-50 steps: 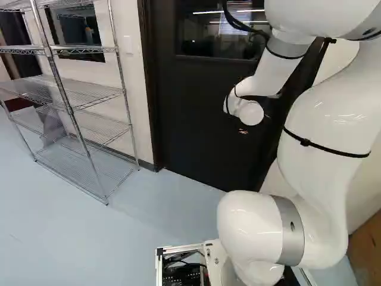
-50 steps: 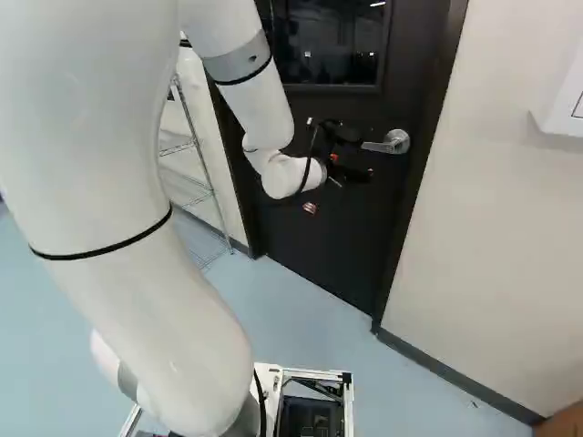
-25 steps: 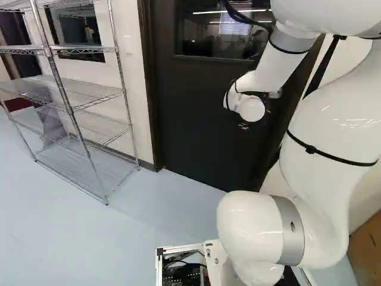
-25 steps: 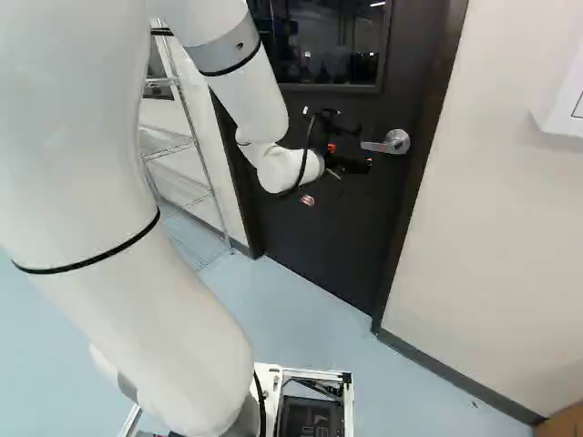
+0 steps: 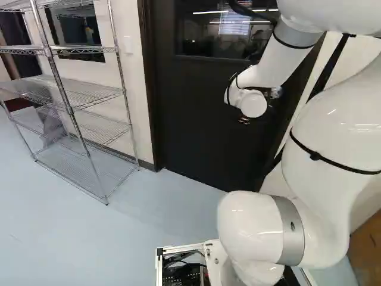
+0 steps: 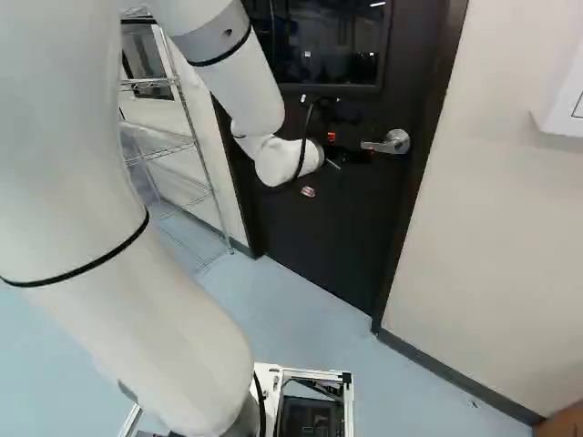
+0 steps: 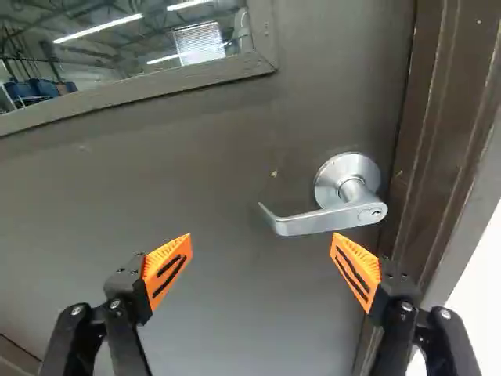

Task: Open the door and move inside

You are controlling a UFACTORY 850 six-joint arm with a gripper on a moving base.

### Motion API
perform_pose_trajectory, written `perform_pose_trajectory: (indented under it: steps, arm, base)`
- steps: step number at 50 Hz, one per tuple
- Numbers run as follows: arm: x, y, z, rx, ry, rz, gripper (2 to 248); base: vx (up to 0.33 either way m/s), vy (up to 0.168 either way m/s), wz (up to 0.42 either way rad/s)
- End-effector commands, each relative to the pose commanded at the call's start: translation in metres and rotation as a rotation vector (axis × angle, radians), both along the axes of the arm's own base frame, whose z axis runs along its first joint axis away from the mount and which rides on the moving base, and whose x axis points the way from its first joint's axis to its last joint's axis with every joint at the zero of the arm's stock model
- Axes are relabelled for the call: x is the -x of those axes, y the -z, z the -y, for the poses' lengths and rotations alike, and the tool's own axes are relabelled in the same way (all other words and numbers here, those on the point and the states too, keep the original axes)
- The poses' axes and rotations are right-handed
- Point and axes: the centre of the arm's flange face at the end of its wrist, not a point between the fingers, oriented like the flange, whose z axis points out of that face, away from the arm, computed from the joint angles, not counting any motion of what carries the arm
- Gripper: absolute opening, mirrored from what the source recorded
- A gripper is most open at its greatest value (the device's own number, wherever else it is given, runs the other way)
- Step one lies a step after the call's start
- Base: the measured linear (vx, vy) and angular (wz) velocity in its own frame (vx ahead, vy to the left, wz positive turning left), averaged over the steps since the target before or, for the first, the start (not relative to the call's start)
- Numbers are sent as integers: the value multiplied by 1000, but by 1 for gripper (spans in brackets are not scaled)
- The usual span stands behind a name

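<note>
My gripper (image 6: 353,156) is beside the lever handle (image 6: 392,143) in the right base view, just short of the lever's free end. In the wrist view the gripper (image 7: 261,238) stands open, its orange-padded fingers wide apart with nothing between them. The silver handle (image 7: 333,218) lies ahead of the fingers, nearer the right-hand one; whether they touch cannot be told. Dark and shut in its frame, the door (image 5: 196,119) has a window in its upper part. From the left base view the handle is partly hidden behind the arm.
A wire shelf rack (image 5: 83,128) stands left of the door. The dark door frame (image 6: 424,164) meets a pale wall (image 6: 501,237) on the handle side, with a white box (image 6: 563,96) on it. A brown box (image 5: 366,247) is at the lower right of the left base view.
The arm has shifted against its base joint: in the right base view the gripper has risen a little to about the handle's height, and the upper arm has swung left. Base and door have stayed put.
</note>
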Motion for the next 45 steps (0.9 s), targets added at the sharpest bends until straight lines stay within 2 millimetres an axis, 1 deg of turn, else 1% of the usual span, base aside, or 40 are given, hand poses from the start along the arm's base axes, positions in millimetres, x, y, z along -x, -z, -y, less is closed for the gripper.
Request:
perform_pose_trajectory:
  steps: [12, 20, 30, 45]
  arm:
    - [0, -13, 0, 8, 0, 26, 247]
    - [-4, -21, 0, 14, -2, 44, 247]
    - [-13, -31, 1, 19, -7, 63, 247]
    - [-32, -33, 2, 20, -15, 68, 247]
  base:
    - [0, 0, 0]
    - [0, 0, 0]
    - [0, 0, 0]
    - [0, 0, 0]
